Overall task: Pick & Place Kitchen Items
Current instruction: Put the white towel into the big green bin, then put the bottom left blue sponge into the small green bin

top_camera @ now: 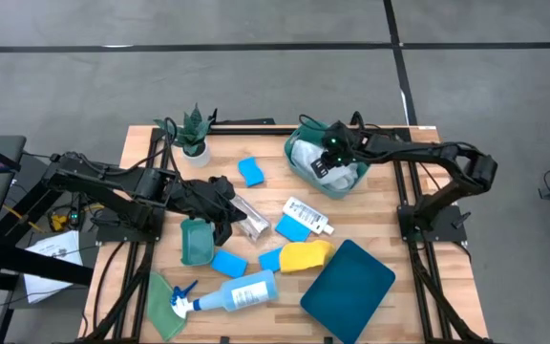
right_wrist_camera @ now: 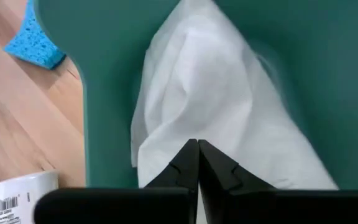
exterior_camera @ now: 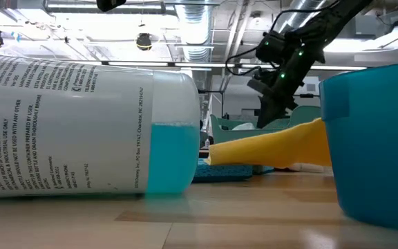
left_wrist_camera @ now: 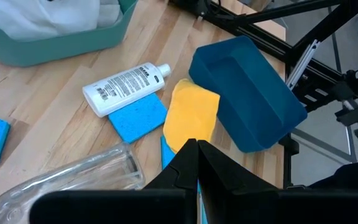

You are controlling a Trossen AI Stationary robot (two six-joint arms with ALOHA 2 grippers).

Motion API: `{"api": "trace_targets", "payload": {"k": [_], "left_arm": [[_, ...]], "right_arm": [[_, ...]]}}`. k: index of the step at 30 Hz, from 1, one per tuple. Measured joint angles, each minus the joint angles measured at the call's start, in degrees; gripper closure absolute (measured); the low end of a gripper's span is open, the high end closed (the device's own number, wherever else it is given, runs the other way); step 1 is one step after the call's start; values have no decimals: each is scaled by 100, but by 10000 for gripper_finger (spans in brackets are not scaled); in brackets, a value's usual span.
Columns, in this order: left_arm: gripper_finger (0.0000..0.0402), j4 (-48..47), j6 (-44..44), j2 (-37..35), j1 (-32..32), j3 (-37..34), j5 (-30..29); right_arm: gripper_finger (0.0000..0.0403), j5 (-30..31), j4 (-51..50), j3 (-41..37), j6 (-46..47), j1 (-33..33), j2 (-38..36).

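Maybe trouble soon: right fingers (right_wrist_camera: pixel 197 149) pinched shut just above the white cloth (right_wrist_camera: pixel 210 93) inside the teal tub (top_camera: pixel 299 164), left fingers (left_wrist_camera: pixel 196 152) shut too, gripping nothing, so could poke cloth, not grab it.

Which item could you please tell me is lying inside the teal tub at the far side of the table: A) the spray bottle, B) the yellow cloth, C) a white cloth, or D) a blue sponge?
C: the white cloth fills the teal tub, with the right hand shut just above it, while the yellow cloth, spray bottle and sponges lie out on the table.
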Motion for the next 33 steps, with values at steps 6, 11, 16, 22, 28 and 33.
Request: {"api": "trace_targets", "payload": {"k": [6, 11, 16, 22, 28, 33], "left_arm": [[399, 2, 13, 0, 0, 0, 2], [399, 2, 15, 0, 0, 0, 4], [399, 2, 31, 0, 0, 0, 4], [399, 2, 251, 0, 13, 0, 22], [399, 4, 341, 0, 150, 0, 20], [399, 4, 492, 0, 208, 0, 34]], "right_arm": [[403, 178, -152, 0, 117, 0, -452], [403, 126, -138, 0, 190, 10, -993], [403, 19, -110, 0, 318, 11, -1770], [403, -58, -60, 0, 339, 55, -2786], [403, -62, 87, 0, 335, 309, -3640], [403, -65, 301, 4, 295, 617, -4115]]}}
